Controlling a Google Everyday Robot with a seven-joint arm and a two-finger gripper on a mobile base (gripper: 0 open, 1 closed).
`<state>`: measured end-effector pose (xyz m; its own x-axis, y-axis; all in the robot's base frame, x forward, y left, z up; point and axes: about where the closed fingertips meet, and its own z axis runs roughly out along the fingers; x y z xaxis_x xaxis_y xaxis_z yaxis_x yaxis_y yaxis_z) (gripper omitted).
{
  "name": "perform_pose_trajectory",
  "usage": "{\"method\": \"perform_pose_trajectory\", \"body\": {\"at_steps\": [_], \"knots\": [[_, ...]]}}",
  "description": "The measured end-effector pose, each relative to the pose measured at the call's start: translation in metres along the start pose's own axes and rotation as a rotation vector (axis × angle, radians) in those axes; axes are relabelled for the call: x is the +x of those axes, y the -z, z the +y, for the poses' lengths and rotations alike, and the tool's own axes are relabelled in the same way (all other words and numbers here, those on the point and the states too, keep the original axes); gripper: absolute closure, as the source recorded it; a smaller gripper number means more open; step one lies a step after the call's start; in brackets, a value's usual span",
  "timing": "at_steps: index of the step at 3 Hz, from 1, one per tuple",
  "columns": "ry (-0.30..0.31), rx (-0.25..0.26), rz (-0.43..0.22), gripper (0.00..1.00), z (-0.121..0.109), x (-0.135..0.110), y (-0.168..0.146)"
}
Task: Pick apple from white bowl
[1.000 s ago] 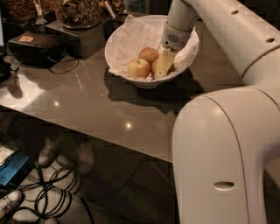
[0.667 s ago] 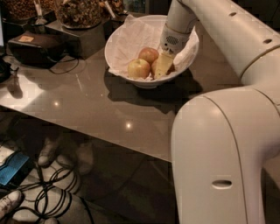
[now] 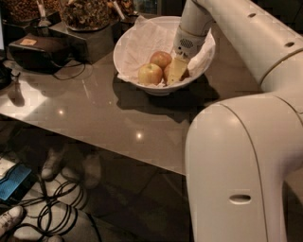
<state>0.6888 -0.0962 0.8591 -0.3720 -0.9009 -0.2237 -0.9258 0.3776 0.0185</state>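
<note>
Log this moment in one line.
gripper: inside bowl, at apple | apple: in bowl, not lifted

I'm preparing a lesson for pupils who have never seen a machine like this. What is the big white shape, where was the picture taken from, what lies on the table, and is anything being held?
The big white shape is a robot's single arm. It rises in the foreground on the right and bends back over the table. There is only one camera view, looking down past the arm; where the camera is mounted cannot be told.

The arm ends in a hand, which is inside a wide glossy white bowl lined with crumpled white paper. Three apples lie there: a yellowish apple in front, a redder apple behind it, and an orange-red apple partly hidden by the hand. Whether the hand grips it cannot be seen.

The shiny grey-brown table also holds a black box and glass jars of dry food.
</note>
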Motion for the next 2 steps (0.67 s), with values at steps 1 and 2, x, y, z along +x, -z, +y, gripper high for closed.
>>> {"method": "perform_pose_trajectory", "body": {"at_steps": [1, 2], "knots": [[-0.015, 0.022, -0.029, 1.0, -0.0045, -0.0112, 0.0078], [-0.024, 0.029, -0.029, 1.0, -0.0058, -0.0105, 0.0107]]}}
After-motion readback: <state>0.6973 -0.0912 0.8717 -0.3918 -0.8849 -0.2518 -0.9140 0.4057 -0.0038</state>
